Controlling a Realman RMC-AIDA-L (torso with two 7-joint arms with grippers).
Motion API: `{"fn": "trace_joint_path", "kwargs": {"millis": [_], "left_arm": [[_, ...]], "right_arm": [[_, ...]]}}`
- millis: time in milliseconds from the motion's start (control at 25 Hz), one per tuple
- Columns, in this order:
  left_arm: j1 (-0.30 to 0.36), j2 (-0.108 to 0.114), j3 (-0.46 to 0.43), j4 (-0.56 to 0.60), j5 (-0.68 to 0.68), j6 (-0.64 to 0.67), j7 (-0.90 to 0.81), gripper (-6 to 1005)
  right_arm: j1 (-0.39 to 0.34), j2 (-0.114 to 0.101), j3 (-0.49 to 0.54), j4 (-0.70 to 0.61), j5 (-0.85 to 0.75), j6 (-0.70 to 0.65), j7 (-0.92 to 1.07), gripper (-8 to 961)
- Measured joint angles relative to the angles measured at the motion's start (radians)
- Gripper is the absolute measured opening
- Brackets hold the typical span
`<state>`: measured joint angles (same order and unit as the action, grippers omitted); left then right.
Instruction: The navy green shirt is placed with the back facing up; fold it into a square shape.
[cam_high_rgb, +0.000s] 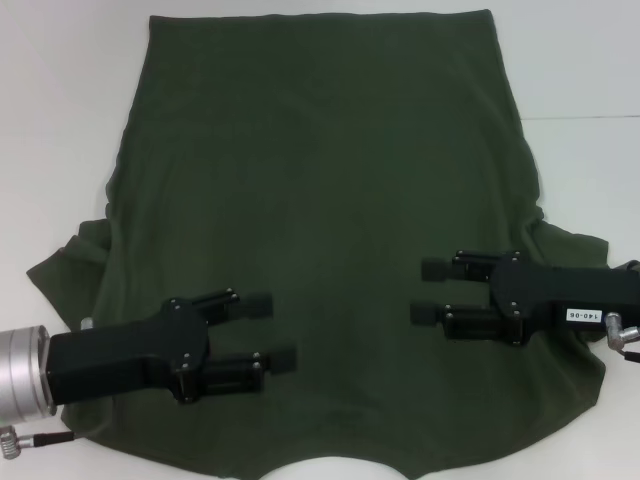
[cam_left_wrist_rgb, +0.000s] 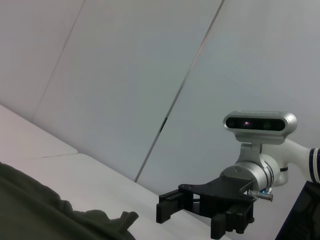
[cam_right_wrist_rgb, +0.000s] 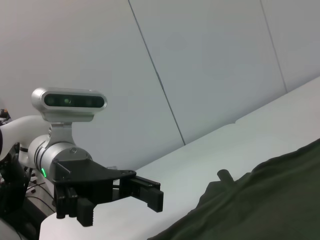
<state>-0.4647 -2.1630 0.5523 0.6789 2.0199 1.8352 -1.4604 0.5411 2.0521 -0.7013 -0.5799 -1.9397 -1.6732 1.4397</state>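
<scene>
The navy green shirt lies spread flat on the white table, plain side up, hem at the far edge and sleeves bunched at both near sides. My left gripper is over its near left part, open and holding nothing. Over the near right part my right gripper is also open and empty. The two grippers point toward each other. The left wrist view shows a rumpled shirt edge and the right gripper farther off. The right wrist view shows the shirt and the left gripper.
White table surface surrounds the shirt on the left, right and far sides. A seam in the table runs along the right. Pale wall panels stand beyond the table in both wrist views.
</scene>
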Motion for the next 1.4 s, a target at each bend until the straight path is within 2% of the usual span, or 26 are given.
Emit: {"fn": "trace_joint_path", "kwargs": {"millis": [680, 840, 1080, 1120, 1160, 1400], "left_arm": [[0.003, 0.000, -0.001, -0.001, 0.001, -0.002, -0.011, 875], [0.004, 0.000, -0.025, -0.002, -0.011, -0.024, -0.012, 876], [0.005, 0.004, -0.160, -0.009, -0.033, -0.204, -0.057, 875], [0.004, 0.005, -0.185, -0.009, -0.034, -0.245, -0.074, 875], [0.001, 0.010, -0.231, -0.009, -0.036, -0.340, -0.114, 875], [0.002, 0.020, -0.246, -0.006, -0.034, -0.485, -0.132, 876]], "right_arm": [[0.004, -0.003, 0.005, 0.000, 0.003, 0.000, 0.011, 774], [0.006, -0.001, 0.007, 0.000, 0.003, 0.000, 0.014, 774], [0.008, 0.010, 0.018, 0.000, 0.024, 0.000, 0.035, 773], [0.009, 0.012, 0.019, 0.000, 0.030, 0.001, 0.043, 773], [0.010, 0.014, 0.019, 0.000, 0.036, 0.001, 0.051, 773], [0.023, 0.029, 0.022, 0.000, 0.054, 0.016, 0.077, 773]]}}
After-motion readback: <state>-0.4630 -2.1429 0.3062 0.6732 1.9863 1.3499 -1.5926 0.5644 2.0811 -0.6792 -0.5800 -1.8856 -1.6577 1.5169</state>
